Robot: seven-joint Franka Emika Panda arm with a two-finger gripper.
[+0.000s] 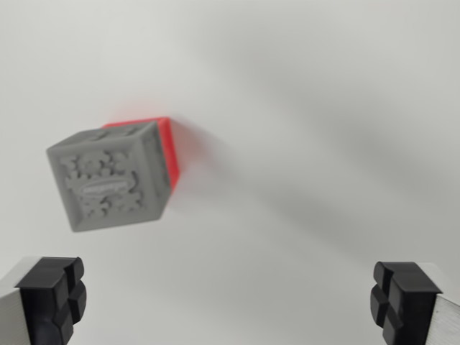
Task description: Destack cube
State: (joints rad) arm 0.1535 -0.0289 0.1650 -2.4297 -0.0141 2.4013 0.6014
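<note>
Hand: our hand (pixel 230 298) is spread wide with nothing between its black rubber pads (pixel 54 295), which sit at the bottom corners of the wrist view.
Stack: the grey plastic cube with a raised relief pattern (pixel 108 183) sits on top of the red plastic cube (pixel 171 147), on the plain white table (pixel 323 144), toward the wrist view's left and above the pads.
Offset risk: the stack lies well off the midline between our pads, so we judge that closing from here would catch nothing, or clip one corner.
Topple risk: the grey cube looks turned at an angle to our pads; a grip on its corners could twist it or drag the red cube along.
Hidden: we see only a sliver of the red cube, so how the two cubes align is unclear.
Blur: the cubes look soft, and the relief pattern cannot be read.
</note>
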